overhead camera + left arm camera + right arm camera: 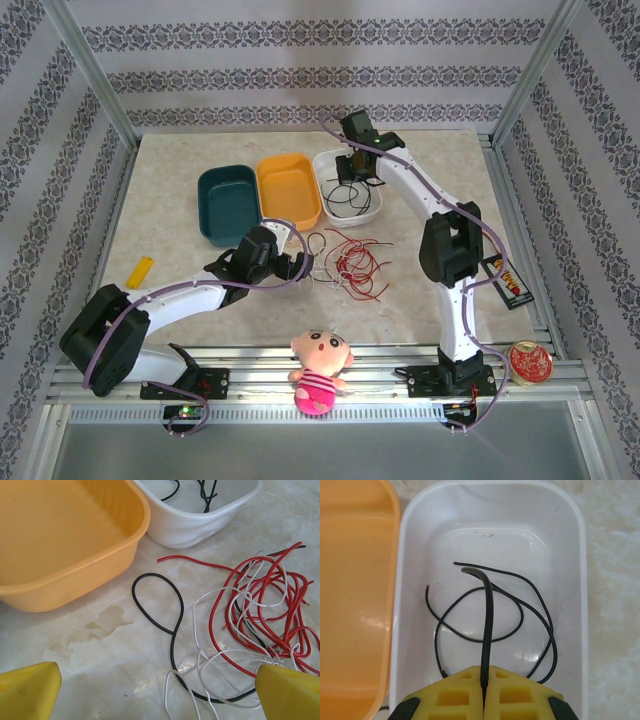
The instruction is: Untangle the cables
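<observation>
My right end effector [484,687] is clamped fully together on a black cable [487,625], which rises from between the yellow fingers [455,692] and ends in a bent tip. It hangs above the white tray [572,540]. Thin black loops [551,630] lie on the floor of that tray; I cannot tell whether they belong to the cable I am gripping or to another one. The orange tray [355,605] sits just beside the white tray.

My left end effector [159,695] stands wide open, with nothing between its yellow fingertips [27,692], low over the marbled worktop [100,640]. Just ahead of it lies the tangle of cables [270,605]. In it, red cables [212,625] curl in many overlapping loops towards the right fingertip, and white cables [196,615] thread through and under them. A loose black cable [172,640] forms one open loop on the side nearer the orange tray, and its tail runs under the white strands by the right fingertip.

In the top view the tangle rests near the middle of the worktop, just in front of the white tray at the far side. A teal tray [225,205] stands next to the orange one. A plush doll [320,372] sits at the near edge between my two bases.
</observation>
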